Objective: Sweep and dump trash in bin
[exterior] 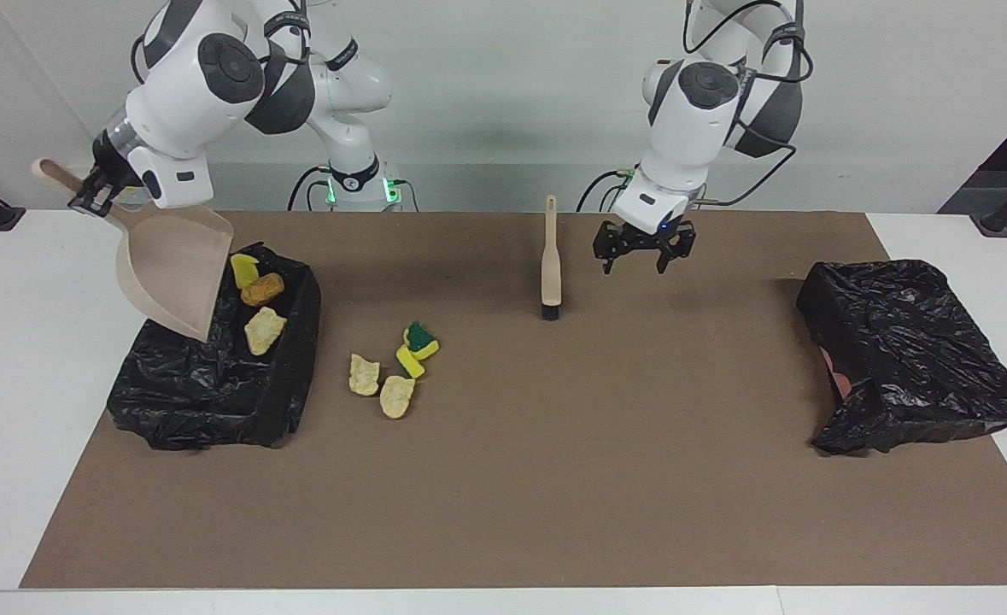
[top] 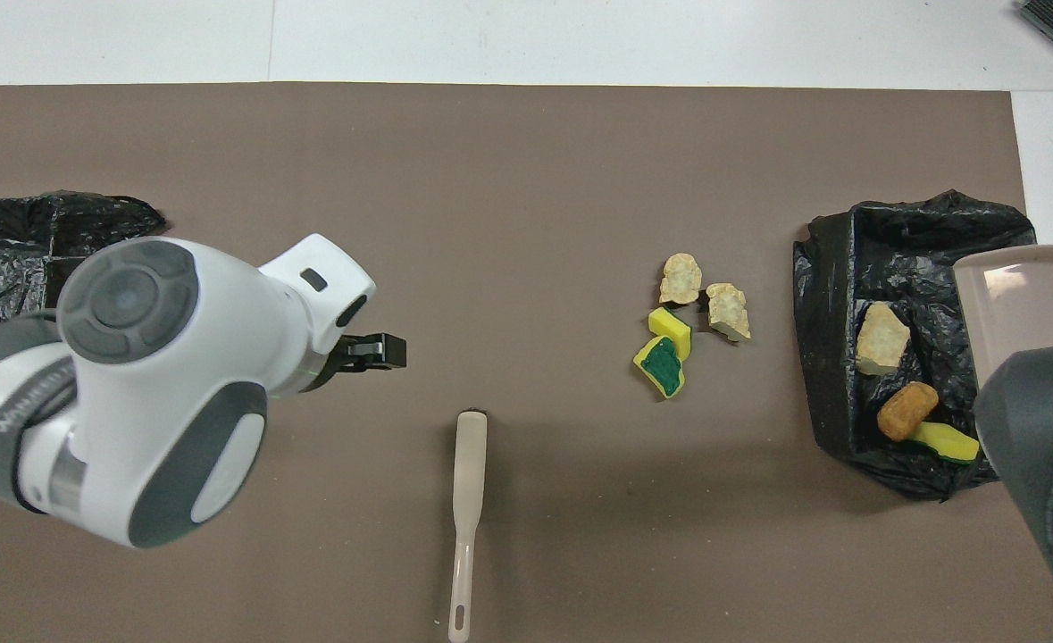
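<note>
No legible text anywhere

Even, bright light is cast from above.
Soft shadows are seen on the brown mat (exterior: 503,478) beneath the arms; focus is held throughout.
</note>
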Robot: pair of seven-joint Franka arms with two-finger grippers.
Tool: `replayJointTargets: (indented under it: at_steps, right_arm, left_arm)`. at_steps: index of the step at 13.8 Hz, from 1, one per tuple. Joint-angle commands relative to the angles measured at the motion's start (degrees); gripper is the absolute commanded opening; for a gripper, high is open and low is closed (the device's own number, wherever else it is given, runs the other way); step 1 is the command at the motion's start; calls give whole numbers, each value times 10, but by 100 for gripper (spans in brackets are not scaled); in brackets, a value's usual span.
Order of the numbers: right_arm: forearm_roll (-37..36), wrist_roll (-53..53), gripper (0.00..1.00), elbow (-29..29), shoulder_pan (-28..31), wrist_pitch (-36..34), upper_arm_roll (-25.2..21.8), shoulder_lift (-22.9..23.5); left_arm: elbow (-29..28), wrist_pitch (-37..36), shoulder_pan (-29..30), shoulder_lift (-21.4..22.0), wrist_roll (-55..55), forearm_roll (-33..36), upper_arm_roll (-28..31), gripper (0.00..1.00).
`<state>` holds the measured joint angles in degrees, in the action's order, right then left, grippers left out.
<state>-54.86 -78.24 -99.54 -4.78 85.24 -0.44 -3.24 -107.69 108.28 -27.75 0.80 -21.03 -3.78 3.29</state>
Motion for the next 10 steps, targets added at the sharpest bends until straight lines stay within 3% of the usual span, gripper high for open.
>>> replayJointTargets:
  at_steps: [1, 3, 6, 10]
  right_arm:
    - [29, 160, 0, 47, 7, -72, 67, 13]
    - [155, 300, 0, 56, 7, -80, 87, 14]
    - [349, 530, 0, 51, 5, -37, 90, 17]
    - [401, 881, 0, 78, -1, -3, 193, 98]
  left_arm:
    - [65, -32, 58, -35, 89, -15, -7, 100]
    - [72, -33, 94, -31, 163, -15, -5, 100]
    - [72, -34, 162, -19, 222, -14, 0, 100]
    - [71, -50, 238, -5, 282, -10, 0, 100]
